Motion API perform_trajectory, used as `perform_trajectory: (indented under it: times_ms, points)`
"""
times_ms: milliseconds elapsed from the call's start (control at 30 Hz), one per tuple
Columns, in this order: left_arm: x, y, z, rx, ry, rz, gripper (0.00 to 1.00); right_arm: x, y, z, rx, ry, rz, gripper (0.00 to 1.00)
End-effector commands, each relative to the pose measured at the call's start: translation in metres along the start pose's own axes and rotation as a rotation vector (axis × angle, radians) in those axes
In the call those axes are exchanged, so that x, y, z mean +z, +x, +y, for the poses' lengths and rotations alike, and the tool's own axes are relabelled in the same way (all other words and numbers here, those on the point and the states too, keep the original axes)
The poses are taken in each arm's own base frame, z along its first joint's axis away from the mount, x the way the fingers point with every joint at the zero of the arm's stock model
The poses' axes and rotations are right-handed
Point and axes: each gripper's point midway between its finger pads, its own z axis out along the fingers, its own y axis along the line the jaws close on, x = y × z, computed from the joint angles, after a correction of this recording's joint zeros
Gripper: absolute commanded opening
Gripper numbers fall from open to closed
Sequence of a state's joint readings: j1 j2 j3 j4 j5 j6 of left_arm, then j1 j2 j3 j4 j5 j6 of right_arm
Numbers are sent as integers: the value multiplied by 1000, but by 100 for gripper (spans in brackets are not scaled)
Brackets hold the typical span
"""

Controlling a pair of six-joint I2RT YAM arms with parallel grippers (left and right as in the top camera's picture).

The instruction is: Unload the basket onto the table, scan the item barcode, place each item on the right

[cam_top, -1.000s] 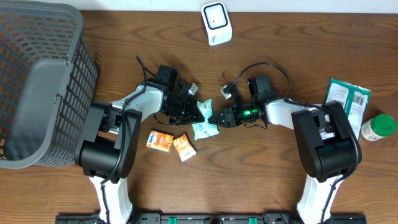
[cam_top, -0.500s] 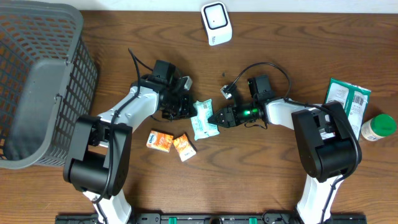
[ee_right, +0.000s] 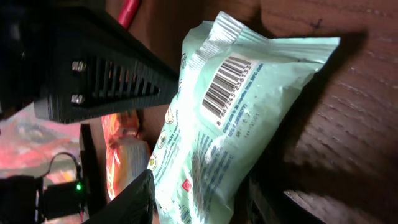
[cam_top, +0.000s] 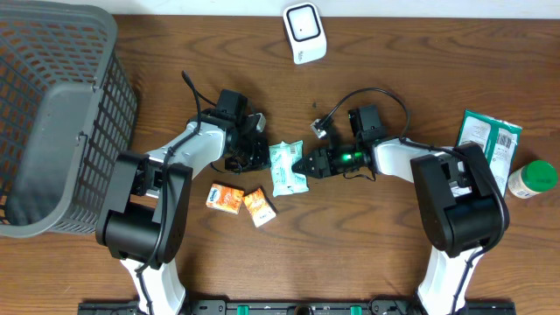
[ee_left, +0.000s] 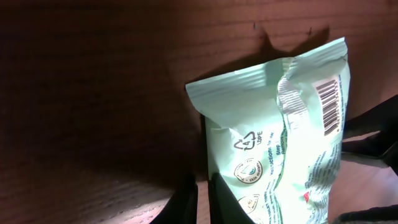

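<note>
mint-green packet (cam_top: 286, 168) lies near the middle of the counter (cam_top: 394, 262), between the two claws. left claw (cam_top: 262, 156) reaches it from the left-edge side. its fingers are pressed together with barely a slit between them. in the left wrist view bare counter shows in that slit, so the claw only touches the packet's side and does not pinch it. right claw (cam_top: 304, 164) meets the opposite side of the packet. its fingers stand apart, one on either side of the packet's end, but whether they press on it i cannot tell. barcode (ee_right: 227, 84) is printed on the face that shows, close to a crimped end seam, and it is sharp in the right wrist view. white scanner (cam_top: 304, 32) sits at the far edge, well apart from the packet. orange pack (cam_top: 227, 198) and second orange pack (cam_top: 259, 206) lie side by side just nearer the near edge than the packet. grey basket (cam_top: 52, 114) fills the far left corner. green-and-white bag (cam_top: 488, 140) and green-capped bottle (cam_top: 532, 179) rest by the right edge
</note>
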State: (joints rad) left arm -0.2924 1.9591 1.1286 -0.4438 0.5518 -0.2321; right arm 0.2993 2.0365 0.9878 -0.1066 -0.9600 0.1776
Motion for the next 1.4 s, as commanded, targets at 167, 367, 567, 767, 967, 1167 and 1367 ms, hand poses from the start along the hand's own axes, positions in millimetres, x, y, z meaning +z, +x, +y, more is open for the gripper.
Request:
perform_trajectory:
  times_ms: [167,367,567,767,967,1167,1367]
  points:
    - [22,15,32,-31,-102,56,12,39,42,-29,153,272,88,38]
    - [22,15,32,-32,-104,59,12,55,45,-14,106,260,96,27]
    - [22,15,32,-26,-103,56,14,51,36,-18,105,258,67,10]
    - [19,4,28,-12,-95,30,17,33,31,-34,169,279,42,1]
    - [14,-7,23,-4,-88,5,27,20,24,-31,167,220,31,1]
    - [-15,-20,-4,-5,52,29,46,-5,11,-21,80,248,-5,1]
    - [-54,-16,-55,72,392,79,57,-33,-4,-1,33,239,-62,1]
